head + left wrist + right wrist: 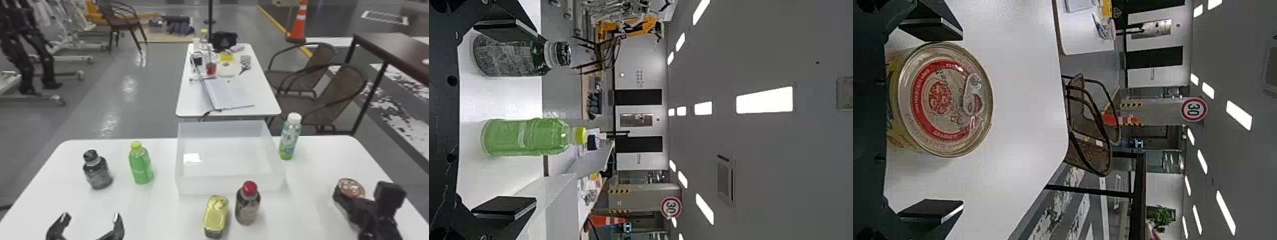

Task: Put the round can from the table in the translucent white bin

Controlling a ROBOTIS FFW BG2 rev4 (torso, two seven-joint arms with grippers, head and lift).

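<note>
A robot's right gripper (pixel 364 195) straddles a round can (pixel 350 187) on a white table (pixel 306 220), to the right of the translucent white bin (pixel 231 185) and nearer the robot than most of it. The right wrist view shows the gripper's two flat black fingers (pixel 932 209) apart, the can lying between their lines with its pull-tab lid and red ring in plain sight; whether either finger touches the metal, I cannot tell. The left gripper (pixel 91 218), its fingers also apart and nothing between the tips, is on the robot's side of the bin, off to its left.

Left of the bin stand a green bottle (pixel 141 166) and, farther out, a dark bottle (pixel 97 171). At the bin's near side are a red-capped bottle (pixel 247 204) and, just beside it, a yellow tin (pixel 216 215). A white-capped bottle (pixel 289 137) stands just right of the bin. Beyond the bin, a second table (pixel 188 99) bears an open notebook (pixel 228 94) and scissors (pixel 245 67), with woven chairs (pixel 338 84) to its right.
</note>
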